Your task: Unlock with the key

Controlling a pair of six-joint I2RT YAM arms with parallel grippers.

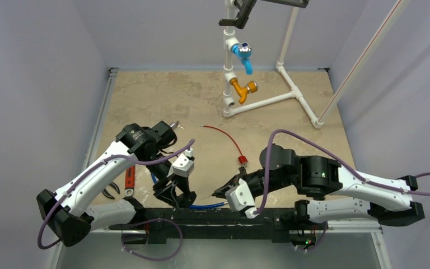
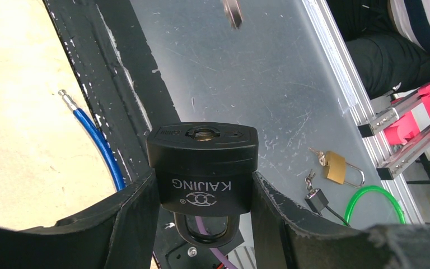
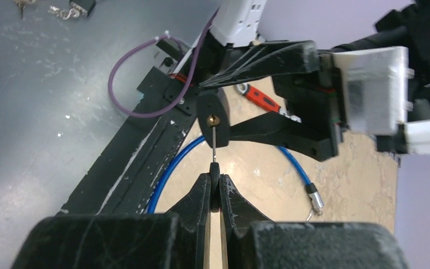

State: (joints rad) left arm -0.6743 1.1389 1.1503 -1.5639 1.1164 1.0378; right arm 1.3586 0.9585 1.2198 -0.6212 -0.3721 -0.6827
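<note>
step: key insertion | left end effector (image 2: 201,210) grips padlock (image 2: 201,162) | right end effector (image 3: 215,190) pinches key (image 3: 213,144), tip short of padlock's keyhole (image 3: 214,119) | next: push straight in

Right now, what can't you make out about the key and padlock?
Key teeth: edge-on in the right wrist view; blurred and cut by the top edge in the left wrist view.
Key's head: buried in the right end effector.
Padlock shackle: partly behind its body, left wrist view.
Both: too small and dark in the top view.
</note>
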